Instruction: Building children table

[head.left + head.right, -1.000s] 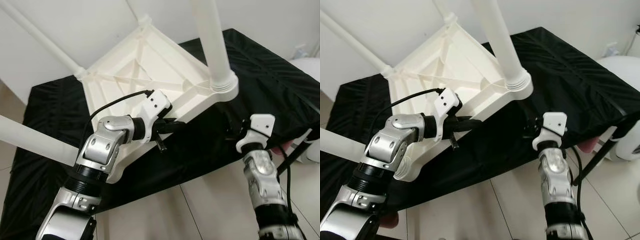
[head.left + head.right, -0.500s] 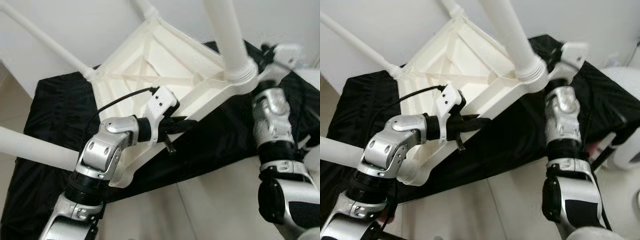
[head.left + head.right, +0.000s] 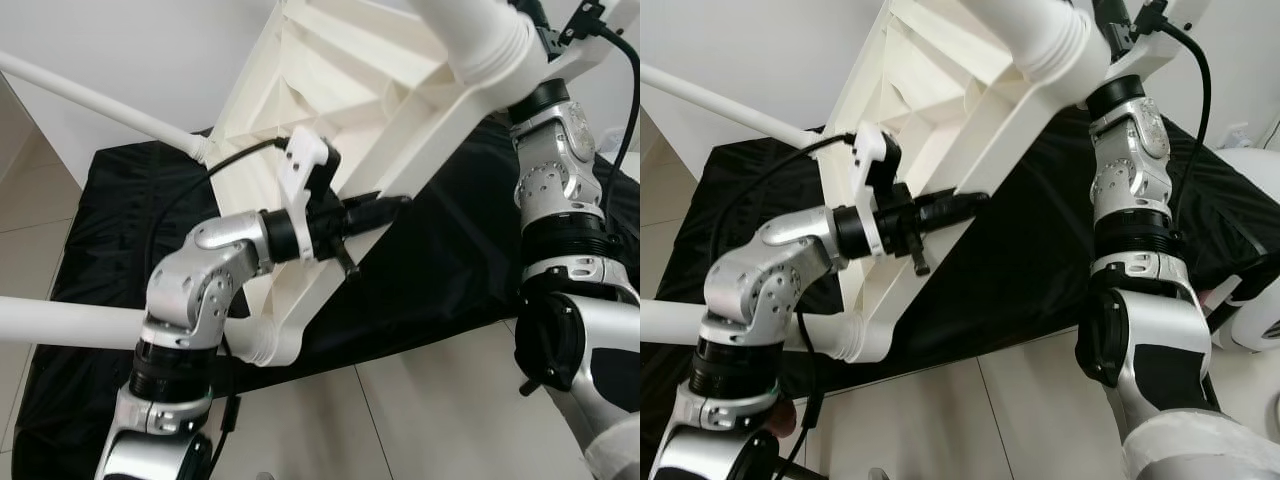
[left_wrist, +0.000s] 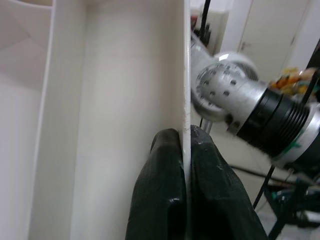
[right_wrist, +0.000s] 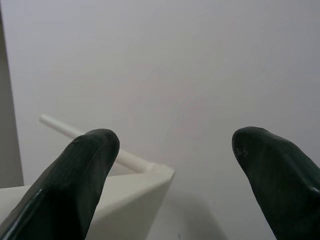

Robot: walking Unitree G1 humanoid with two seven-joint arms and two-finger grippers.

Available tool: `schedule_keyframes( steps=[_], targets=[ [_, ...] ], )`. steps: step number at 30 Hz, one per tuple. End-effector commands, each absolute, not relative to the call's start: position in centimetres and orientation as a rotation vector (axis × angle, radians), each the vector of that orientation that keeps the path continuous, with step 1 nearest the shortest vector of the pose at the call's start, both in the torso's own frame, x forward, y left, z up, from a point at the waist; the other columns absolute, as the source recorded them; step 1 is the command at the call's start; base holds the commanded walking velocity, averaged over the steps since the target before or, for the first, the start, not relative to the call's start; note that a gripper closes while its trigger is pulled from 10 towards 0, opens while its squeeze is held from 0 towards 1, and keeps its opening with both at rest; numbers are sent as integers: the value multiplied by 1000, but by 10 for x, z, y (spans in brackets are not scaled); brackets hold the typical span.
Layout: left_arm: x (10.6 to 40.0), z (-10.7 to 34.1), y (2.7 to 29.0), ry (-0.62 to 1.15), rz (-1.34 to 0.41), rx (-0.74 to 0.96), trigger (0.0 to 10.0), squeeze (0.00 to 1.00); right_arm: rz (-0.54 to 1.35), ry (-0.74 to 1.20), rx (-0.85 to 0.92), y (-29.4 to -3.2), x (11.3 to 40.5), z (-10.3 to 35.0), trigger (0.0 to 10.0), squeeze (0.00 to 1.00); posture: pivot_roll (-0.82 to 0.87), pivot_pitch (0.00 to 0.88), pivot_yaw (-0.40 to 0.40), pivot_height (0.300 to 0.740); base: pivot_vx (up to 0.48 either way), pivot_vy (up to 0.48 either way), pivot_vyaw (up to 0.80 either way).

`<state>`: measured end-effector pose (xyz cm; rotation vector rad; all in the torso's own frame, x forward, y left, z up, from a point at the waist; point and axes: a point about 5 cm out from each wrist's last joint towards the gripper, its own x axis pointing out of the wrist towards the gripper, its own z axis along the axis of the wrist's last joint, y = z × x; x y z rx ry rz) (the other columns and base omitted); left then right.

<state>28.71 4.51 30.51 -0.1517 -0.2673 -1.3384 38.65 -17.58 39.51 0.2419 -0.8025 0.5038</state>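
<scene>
One white table [image 3: 370, 90] is tipped up over a black cloth [image 3: 440, 270], underside toward me, with three legs [image 3: 90, 325] in sight (a fourth I cannot make out). My left gripper [image 3: 375, 210] pinches its thin rim, both fingers [image 4: 165, 195] pressed flat against the plastic. My right gripper [image 5: 172, 165] is raised by the top corner, fingers spread wide with nothing between them. Pale floor tiles [image 3: 420, 420] lie below, and a plain white wall [image 3: 120, 50] stands behind.
</scene>
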Motion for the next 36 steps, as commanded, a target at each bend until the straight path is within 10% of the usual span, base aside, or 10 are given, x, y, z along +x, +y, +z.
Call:
schedule_keyframes(
  steps=[1,15,21,22,34,35,36],
  targets=[
    [268,342,29,-421,-1502,-193,10000,0,689,-770,183,-139,388,395,10000,0,-120,0,54,740,0,0,0],
    [285,370,41,-458,-1452,-394,10000,0,815,-754,179,-122,388,405,10000,0,-113,0,47,740,0,0,0],
    [290,356,45,-440,-1411,-744,10000,24,922,-745,146,-99,385,412,10000,0,-110,24,48,740,0,0,0],
    [292,349,44,-416,-1394,-775,10000,1000,923,-744,146,-99,385,412,10000,0,-112,24,49,740,0,0,0],
    [295,333,44,-334,-1322,-808,10000,1000,948,-723,151,-97,388,404,10000,0,-106,30,50,740,0,0,0],
    [295,328,44,-316,-1305,-786,10000,0,949,-721,154,-97,388,402,10000,0,-104,40,51,740,0,0,0],
    [296,315,43,-265,-1258,-704,10000,0,939,-715,160,-99,390,399,10000,0,-100,40,48,740,0,0,0]
  ],
)
